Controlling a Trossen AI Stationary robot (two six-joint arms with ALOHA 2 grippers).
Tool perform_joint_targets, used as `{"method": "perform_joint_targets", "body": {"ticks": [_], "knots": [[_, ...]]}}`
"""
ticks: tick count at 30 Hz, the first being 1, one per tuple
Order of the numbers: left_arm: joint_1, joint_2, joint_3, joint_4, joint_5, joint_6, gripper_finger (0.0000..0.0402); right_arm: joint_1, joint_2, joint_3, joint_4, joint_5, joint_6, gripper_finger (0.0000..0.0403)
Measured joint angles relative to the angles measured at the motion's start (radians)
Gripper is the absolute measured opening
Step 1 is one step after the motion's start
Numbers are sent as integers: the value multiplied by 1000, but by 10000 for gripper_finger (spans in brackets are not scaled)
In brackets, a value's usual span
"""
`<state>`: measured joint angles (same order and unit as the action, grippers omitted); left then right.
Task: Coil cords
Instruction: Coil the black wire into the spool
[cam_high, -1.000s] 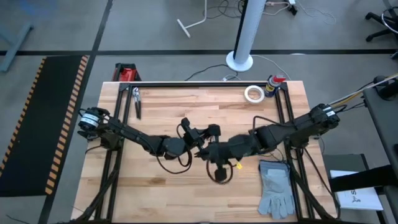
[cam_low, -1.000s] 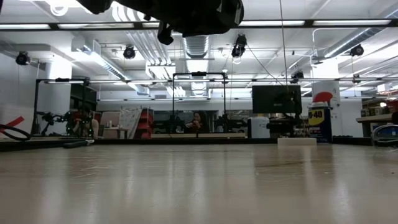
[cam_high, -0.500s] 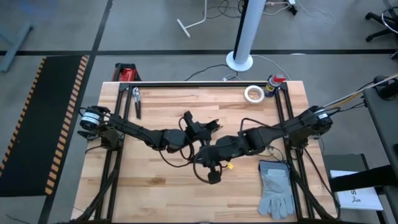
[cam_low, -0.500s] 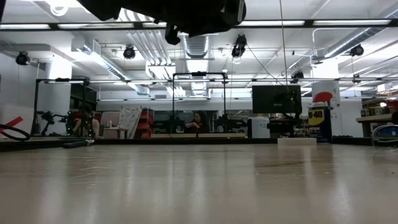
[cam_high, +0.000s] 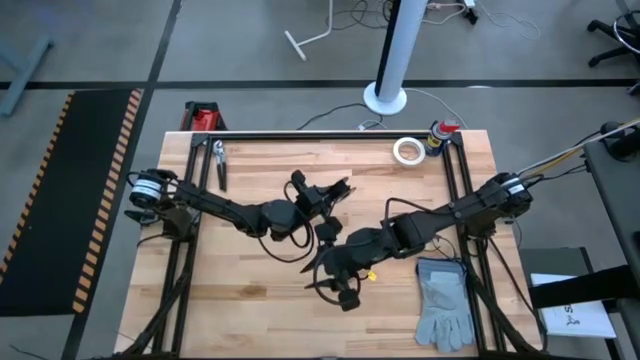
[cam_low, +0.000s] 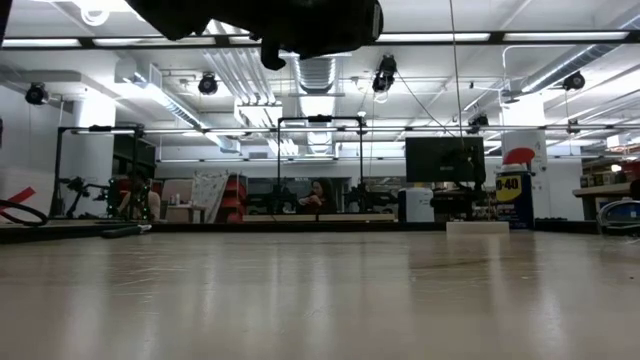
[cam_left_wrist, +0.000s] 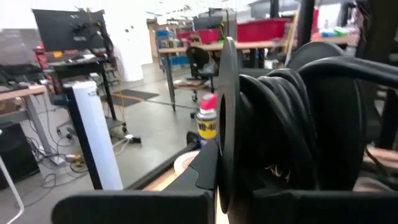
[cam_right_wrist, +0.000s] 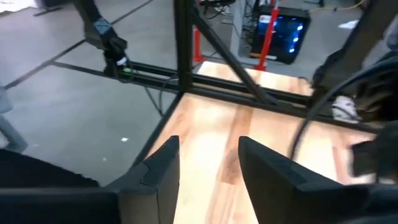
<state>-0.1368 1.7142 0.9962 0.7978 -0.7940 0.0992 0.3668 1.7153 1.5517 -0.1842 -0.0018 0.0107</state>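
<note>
Overhead, two grippers mid-table: left gripper (cam_high: 335, 192) fingers' state unclear, right gripper (cam_right_wrist: 208, 163) fingers apart, one cord (cam_high: 285, 243) between.

The high view looks down at an angle on the whole table (cam_high: 250, 290) from far above, while the low view sits at tabletop level facing the room. Both share the spray can (cam_low: 509, 200), which the left wrist view also sees close; the right wrist view faces the table's edge.

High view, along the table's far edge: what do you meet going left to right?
Red tool → pliers → white tape roll → spray can.
</note>
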Motion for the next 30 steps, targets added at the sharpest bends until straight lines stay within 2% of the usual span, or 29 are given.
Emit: {"method": "perform_joint_targets", "body": {"ticks": [5,19,30], "knots": [[30,0,0,60,-11,59,0,13,0,0,-24,-5,18,162],[66,0,0,337,8,239,0,38,0,-2,-50,-8,42,153],[69,-4,0,421,48,255,0,40,2,-40,-83,-25,47,147]]}}
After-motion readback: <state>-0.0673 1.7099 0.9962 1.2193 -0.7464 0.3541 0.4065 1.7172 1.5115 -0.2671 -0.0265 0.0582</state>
